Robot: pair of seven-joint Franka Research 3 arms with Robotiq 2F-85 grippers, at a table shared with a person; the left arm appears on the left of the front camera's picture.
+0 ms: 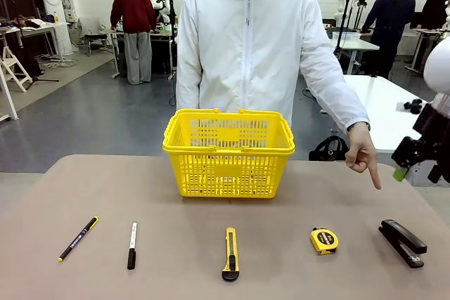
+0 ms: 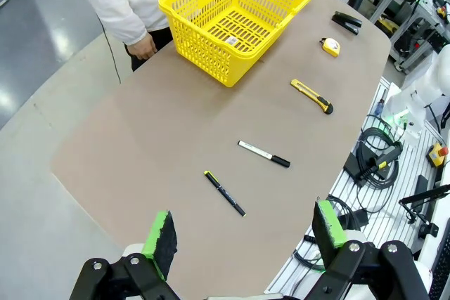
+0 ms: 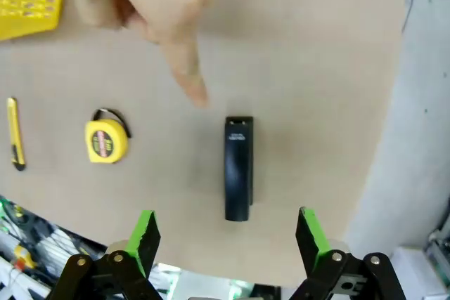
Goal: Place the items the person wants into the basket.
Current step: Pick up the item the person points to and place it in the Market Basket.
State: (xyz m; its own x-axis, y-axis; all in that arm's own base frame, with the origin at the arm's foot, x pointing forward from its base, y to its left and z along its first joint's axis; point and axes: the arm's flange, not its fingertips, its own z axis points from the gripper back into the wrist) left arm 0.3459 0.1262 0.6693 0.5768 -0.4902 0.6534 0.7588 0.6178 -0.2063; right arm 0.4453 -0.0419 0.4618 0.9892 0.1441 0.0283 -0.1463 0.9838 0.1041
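Note:
The yellow basket stands mid-table in front of the person in the white jacket. Along the near side lie the black pen with a yellow tip and the white marker with a black cap. The person's hand points a finger down at a black stapler. My right gripper hangs open high above that stapler, the pointing finger just beyond it. My left gripper is open, high off the table's left end, above the pen and marker.
A yellow-and-black utility knife and a small yellow tape measure lie between the marker and the stapler. The basket is empty inside. The person's other hand hangs at the far table edge.

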